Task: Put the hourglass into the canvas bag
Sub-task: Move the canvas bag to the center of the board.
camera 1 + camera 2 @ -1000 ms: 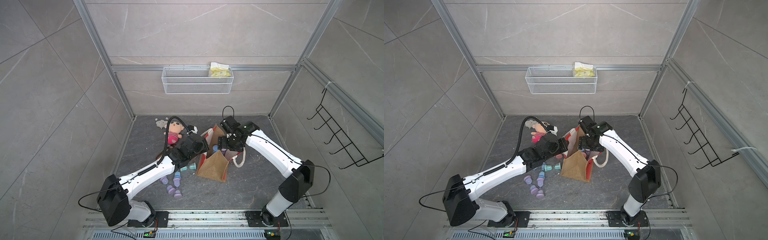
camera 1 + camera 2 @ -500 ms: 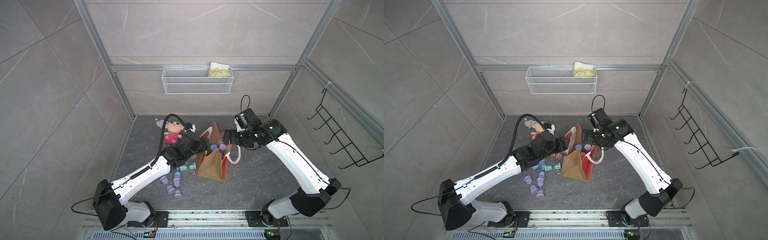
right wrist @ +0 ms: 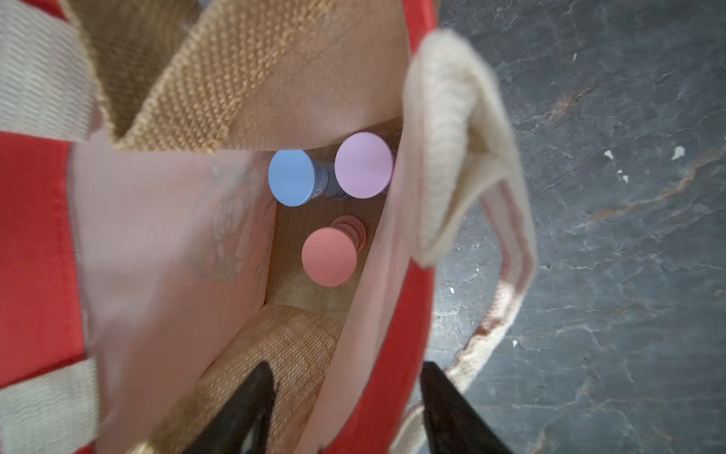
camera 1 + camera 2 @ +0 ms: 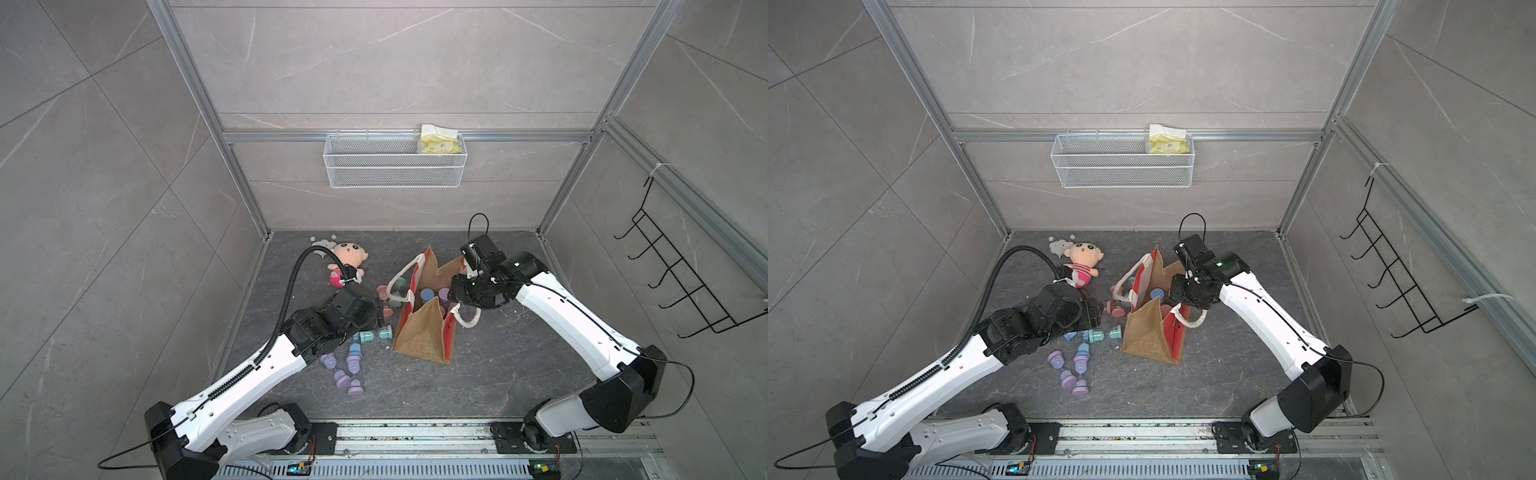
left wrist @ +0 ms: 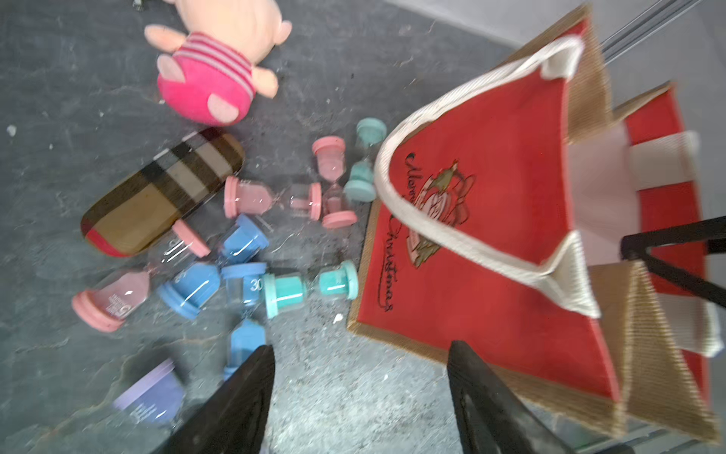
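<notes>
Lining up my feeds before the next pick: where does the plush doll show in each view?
In a top view: plush doll on the floor by the back wall.
In a top view: same place.
Left wrist: pink striped body, past the scattered hourglasses.
Right wrist: not in it.
Shared landmark: the canvas bag.

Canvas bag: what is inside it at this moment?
Three hourglasses stand inside the canvas bag, seen end-on in the right wrist view: a blue hourglass, a lilac hourglass, a pink hourglass. The sagging walls cover part of its floor; anything there is hidden.
</notes>
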